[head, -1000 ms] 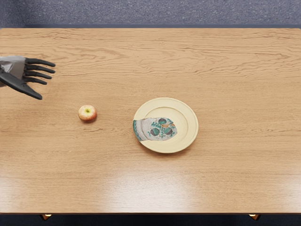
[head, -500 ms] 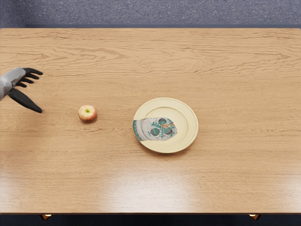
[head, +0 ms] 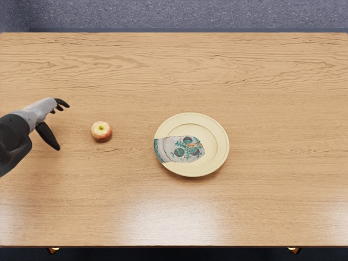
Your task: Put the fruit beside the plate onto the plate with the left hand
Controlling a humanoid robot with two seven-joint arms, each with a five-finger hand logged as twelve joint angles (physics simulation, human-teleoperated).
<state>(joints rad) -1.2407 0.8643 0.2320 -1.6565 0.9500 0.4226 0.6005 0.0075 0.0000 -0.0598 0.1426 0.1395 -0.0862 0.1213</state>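
A small red and yellow apple sits on the wooden table, left of a cream plate with a green patterned centre. The plate holds no fruit. My left hand comes in from the left edge and hangs a short way left of the apple, not touching it. Its dark fingers are spread and the thumb points down toward the table. It holds nothing. The right arm does not show.
The wooden table fills the view, with its far edge at the top and its near edge at the bottom. Nothing else stands on it besides the apple and plate.
My left hand has dropped lower and moved right toward the apple, with more forearm now showing. The apple and plate have not moved.
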